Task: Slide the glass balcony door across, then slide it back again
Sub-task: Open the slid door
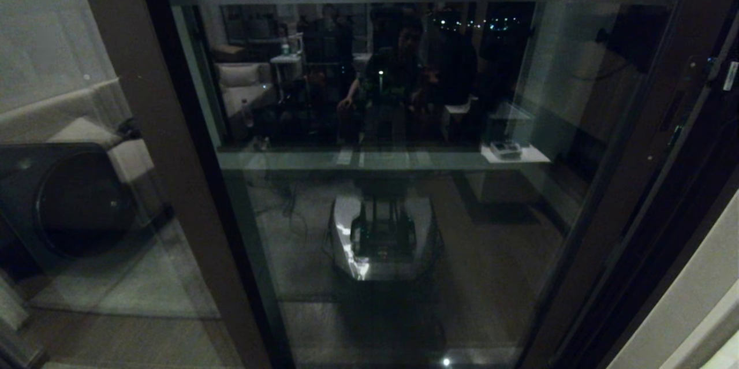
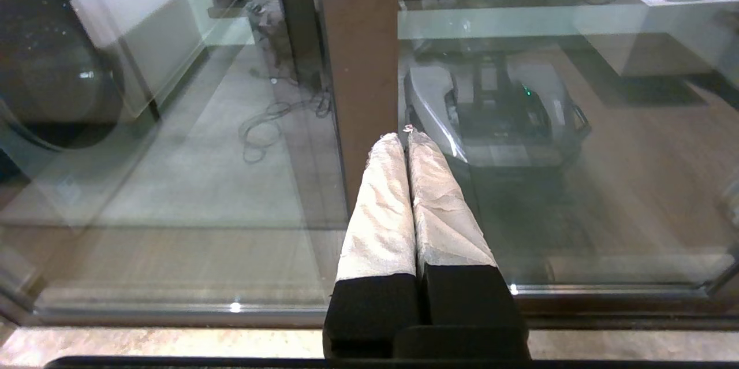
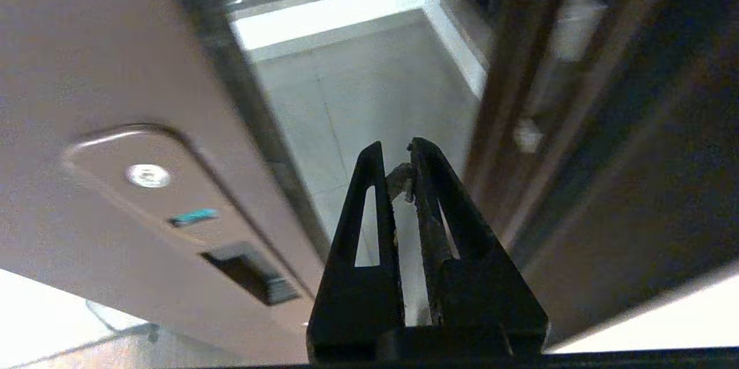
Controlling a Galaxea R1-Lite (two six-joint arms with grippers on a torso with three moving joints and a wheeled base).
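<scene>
The right tool (image 3: pixel 398 164), its fingers pressed together and empty, points into the gap just beside the tall brown-framed glass balcony door (image 3: pixel 104 144). Its recessed handle (image 3: pixel 254 279) lies near; next, I judge, hook the stile and push. The left tool (image 2: pixel 407 141) is parked, fingers pressed together.

A home at night: the glass balcony door (image 1: pixel 404 155) mirrors a sofa (image 1: pixel 242 83), beside a front-loading washing machine (image 1: pixel 63 201) on a tiled balcony.

head faces glass balcony door (image 1: pixel 404 184) close; wrists nearer.
</scene>
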